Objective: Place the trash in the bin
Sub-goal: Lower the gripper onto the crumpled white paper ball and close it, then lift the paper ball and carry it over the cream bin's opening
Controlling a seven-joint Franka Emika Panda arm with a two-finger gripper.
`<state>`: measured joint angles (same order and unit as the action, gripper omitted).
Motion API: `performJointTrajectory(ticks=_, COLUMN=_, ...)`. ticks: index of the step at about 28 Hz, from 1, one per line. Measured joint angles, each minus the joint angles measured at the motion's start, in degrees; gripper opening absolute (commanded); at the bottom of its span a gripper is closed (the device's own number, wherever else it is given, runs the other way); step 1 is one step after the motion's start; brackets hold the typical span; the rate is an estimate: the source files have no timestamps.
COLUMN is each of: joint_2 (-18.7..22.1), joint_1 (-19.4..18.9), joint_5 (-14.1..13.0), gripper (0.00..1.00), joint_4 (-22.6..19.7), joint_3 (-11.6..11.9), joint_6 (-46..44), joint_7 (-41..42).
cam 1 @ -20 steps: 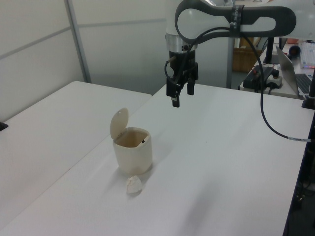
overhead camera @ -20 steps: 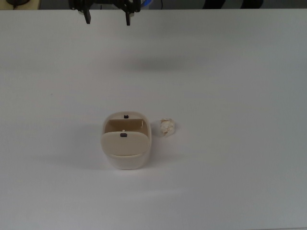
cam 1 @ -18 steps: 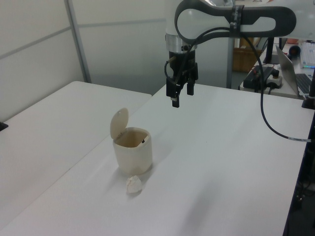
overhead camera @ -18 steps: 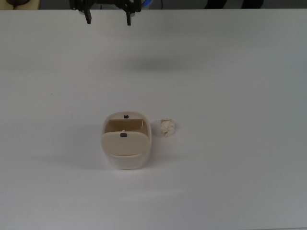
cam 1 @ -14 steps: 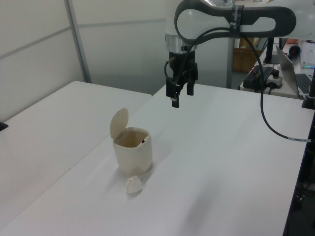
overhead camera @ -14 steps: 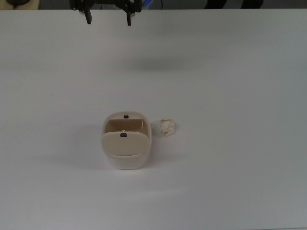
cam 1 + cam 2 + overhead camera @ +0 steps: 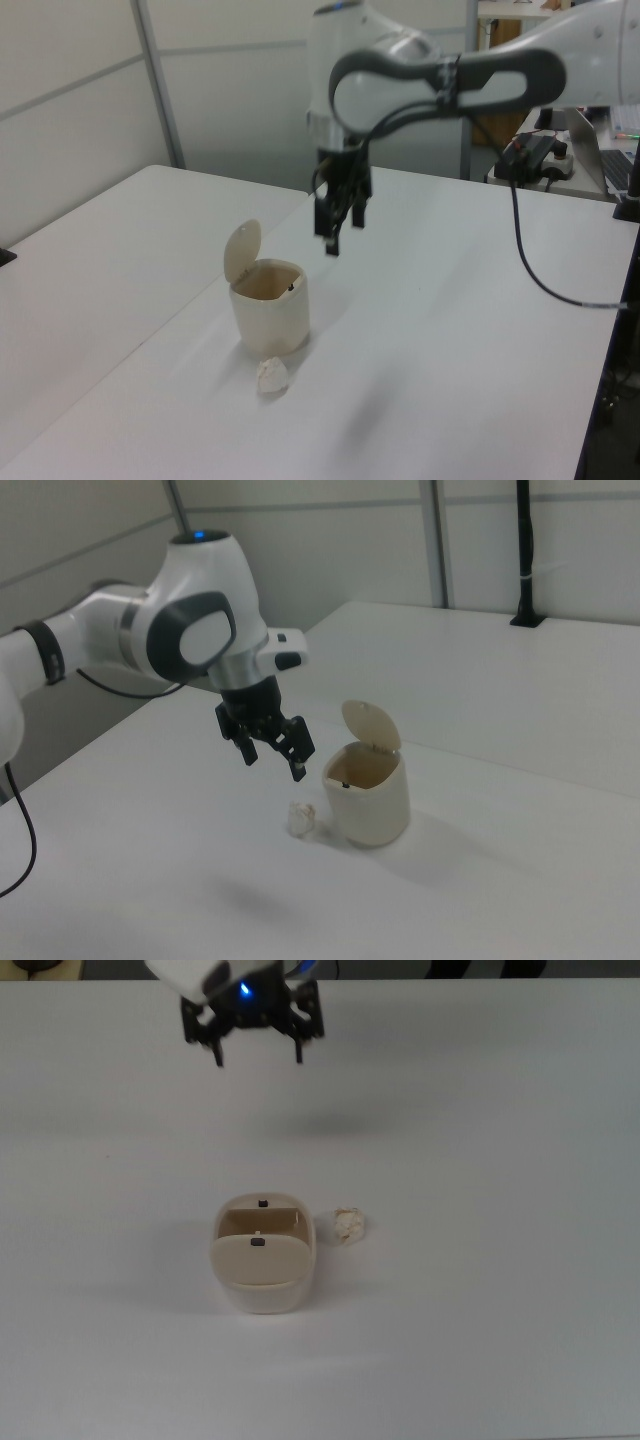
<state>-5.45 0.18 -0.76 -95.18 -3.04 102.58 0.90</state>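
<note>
I see the end effector (image 7: 257, 1055) spread wide and empty, hanging above the worktop (image 7: 480, 1110) at 12 o'clock from the bin (image 7: 262, 1260) in the top view. The paper wad (image 7: 348, 1224) lies on the worktop just beside the bin, at its 3 o'clock in the top view, and the bin's flap stands open.

White arm (image 7: 130, 630), grey joints, black end effector (image 7: 272, 752).
</note>
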Motion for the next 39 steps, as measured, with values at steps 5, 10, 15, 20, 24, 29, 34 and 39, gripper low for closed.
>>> performJointTrajectory(ticks=5, joint_2=-3.1, joint_1=-3.3, joint_5=0.0, gripper=1.0, joint_4=-3.2, joint_3=-0.1, joint_6=6.5, joint_7=0.0)
performJointTrajectory(ticks=10, joint_2=-7.1, joint_1=-5.2, joint_5=0.0, gripper=1.0, joint_4=-3.9, joint_3=-0.1, joint_6=11.4, joint_7=-0.1)
performJointTrajectory(ticks=15, joint_2=-10.6, joint_1=-6.0, joint_5=0.0, gripper=1.0, joint_4=-4.0, joint_3=-0.1, joint_6=15.5, joint_7=-1.1)
performJointTrajectory(ticks=20, joint_2=-13.6, joint_1=-7.1, joint_5=0.0, gripper=1.0, joint_4=-4.0, joint_3=-0.1, joint_6=20.6, joint_7=-6.1)
performJointTrajectory(ticks=24, joint_2=-16.0, joint_1=-8.5, joint_5=0.4, gripper=1.0, joint_4=-4.0, joint_3=-0.1, joint_6=24.9, joint_7=-13.6)
performJointTrajectory(ticks=29, joint_2=-19.1, joint_1=-10.3, joint_5=6.9, gripper=0.92, joint_4=-4.0, joint_3=-0.1, joint_6=28.4, joint_7=-24.1)
performJointTrajectory(ticks=34, joint_2=-21.3, joint_1=-10.9, joint_5=10.4, gripper=0.7, joint_4=-4.0, joint_3=-0.1, joint_6=32.0, joint_7=-31.5)
performJointTrajectory(ticks=39, joint_2=-21.8, joint_1=-10.9, joint_5=10.7, gripper=0.59, joint_4=-3.9, joint_3=0.1, joint_6=32.9, joint_7=-32.7)
